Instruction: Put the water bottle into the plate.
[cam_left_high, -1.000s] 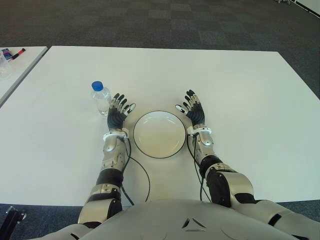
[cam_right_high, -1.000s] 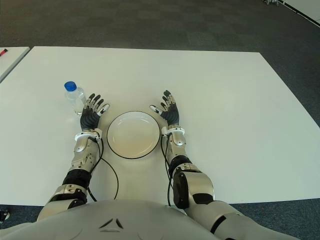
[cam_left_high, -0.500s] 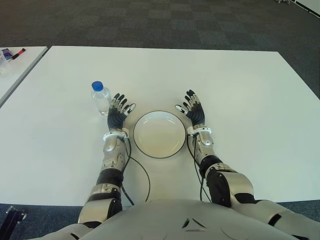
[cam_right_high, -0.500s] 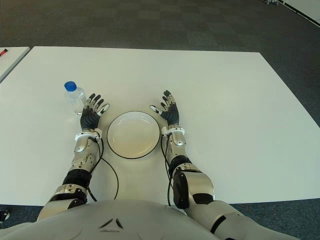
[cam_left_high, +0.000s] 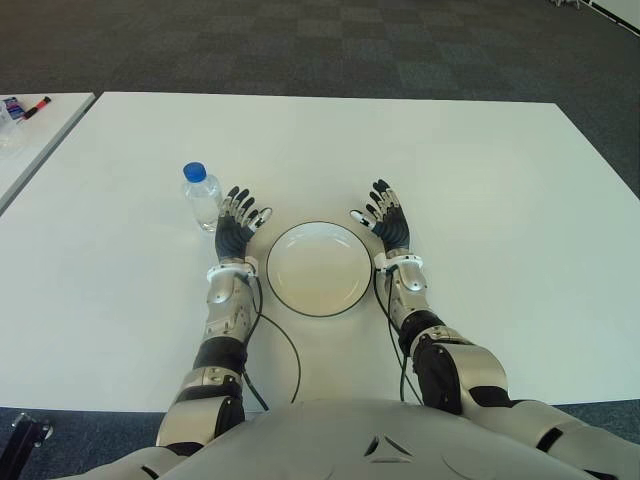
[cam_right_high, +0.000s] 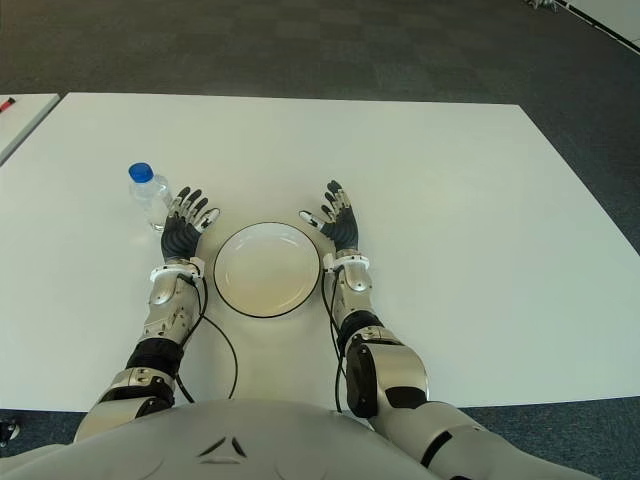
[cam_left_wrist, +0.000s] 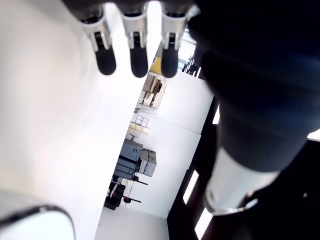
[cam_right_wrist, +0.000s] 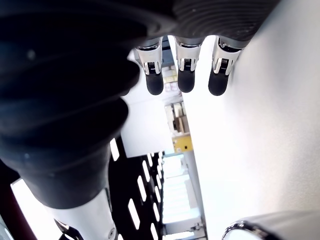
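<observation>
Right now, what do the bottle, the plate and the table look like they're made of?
Water bottle: clear plastic, probably; see-through body, blue cap.
Plate: likely glazed ceramic, possibly melamine; smooth white, thin dark rim.
Table: white matte top, laminate by the look; flat and even, with no grain.

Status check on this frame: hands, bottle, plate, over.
Left hand open, just right of the water bottle, not gripping. Right hand open, right of the plate. Bottle upright on the table, plate bare, path clear.
</observation>
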